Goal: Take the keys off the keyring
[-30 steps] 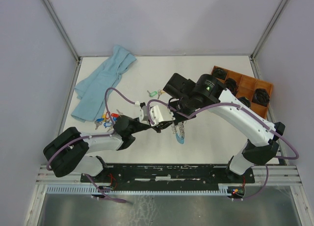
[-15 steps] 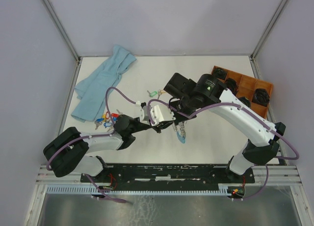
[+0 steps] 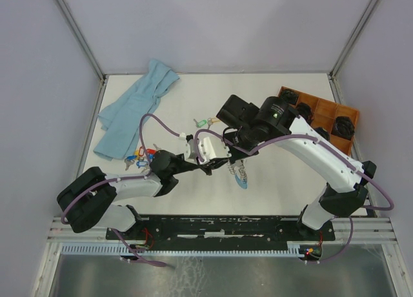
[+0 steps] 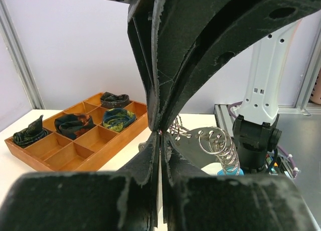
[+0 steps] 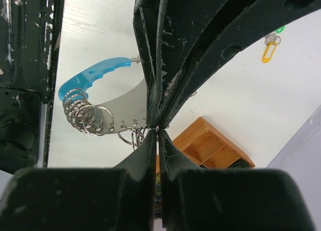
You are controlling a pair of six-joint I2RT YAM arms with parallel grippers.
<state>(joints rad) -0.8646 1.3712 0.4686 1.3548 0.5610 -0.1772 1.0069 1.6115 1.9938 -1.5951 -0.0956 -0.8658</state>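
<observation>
A light blue cloth [image 3: 132, 110] lies crumpled at the far left corner of the white table [image 3: 284, 181]. Near its front edge is a cluster of loose keys [image 3: 139, 157] with red, blue and orange tags, lying on the table close to the left arm's forearm. The left gripper [image 4: 159, 133] reaches rightward to the table centre. Its fingers are pressed together, with the tips at the edge of the keyring [image 3: 240, 175]. The left wrist view does not show what lies between them. Beyond the grippers, toward the far side, a green-tagged key [image 3: 201, 122] and a yellow-tagged key [image 3: 212, 121] lie just beside each other on the table, apart from the keyring. The keyring is at the table centre, between the two grippers. The wrist views show it as a flat silver plate [image 5: 118, 108] with a light blue grip [image 5: 93, 75] along one curved stretch and a stack of wire rings [image 5: 83, 113] threaded through it. The right gripper [image 5: 153, 126] comes in from the right and above. Its fingers are closed tight, pinching the edge of the silver plate next to some smaller rings. At the far right edge of the table is a wooden tray [image 3: 321, 106] with dark items [image 3: 344, 126] in several compartments.
</observation>
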